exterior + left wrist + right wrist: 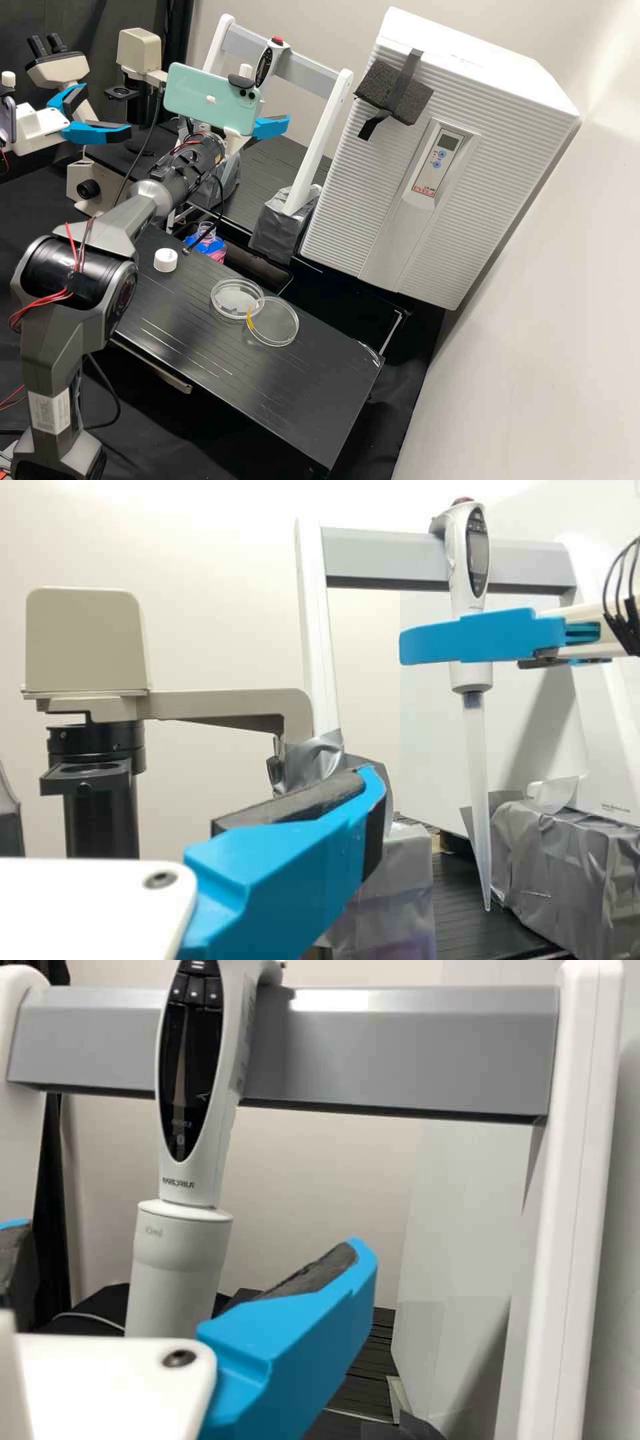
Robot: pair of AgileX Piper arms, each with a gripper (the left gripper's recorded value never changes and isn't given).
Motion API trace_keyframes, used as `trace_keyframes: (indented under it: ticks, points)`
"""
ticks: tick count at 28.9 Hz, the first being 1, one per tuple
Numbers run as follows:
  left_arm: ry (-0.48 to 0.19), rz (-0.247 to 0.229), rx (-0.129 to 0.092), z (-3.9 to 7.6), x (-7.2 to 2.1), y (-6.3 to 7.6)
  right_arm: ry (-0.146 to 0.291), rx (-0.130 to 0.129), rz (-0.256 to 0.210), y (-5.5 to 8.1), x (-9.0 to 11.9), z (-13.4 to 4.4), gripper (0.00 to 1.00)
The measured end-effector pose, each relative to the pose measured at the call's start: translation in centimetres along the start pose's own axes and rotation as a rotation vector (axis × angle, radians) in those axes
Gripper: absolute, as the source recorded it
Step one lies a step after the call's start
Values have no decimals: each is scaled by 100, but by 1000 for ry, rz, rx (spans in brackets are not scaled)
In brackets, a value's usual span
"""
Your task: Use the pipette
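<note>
Black desk (300, 393) carries a large white ribbed cabinet (427, 167) and a white-and-grey stand (327, 127). Pipette (470, 580) hangs upright from the stand's crossbar. Right gripper (420, 645) is wide, one finger on either side of the pipette, not clamped. Left gripper (100, 113) is wide, holding nothing, well apart from the stand. Clear dishes (237, 297) lie touching on the desk, white cap (165, 260) near them
</note>
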Motion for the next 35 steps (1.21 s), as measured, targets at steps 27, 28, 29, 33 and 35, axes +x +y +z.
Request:
trace_keyframes:
  ticks: [27,28,29,33,35]
  points:
    - [4,-17,-2,-11,11,-45,-25,-16,8,1,50,41,0]
    - [4,-17,-2,-11,11,-45,-28,-13,10,9,51,50,0]
    - [4,-17,-2,-11,11,-45,-30,-6,10,7,50,51,0]
    - [4,-17,-2,-11,11,-45,-36,-7,11,6,57,67,0]
    - [4,-17,-2,-11,11,-45,-38,-17,9,-2,62,73,0]
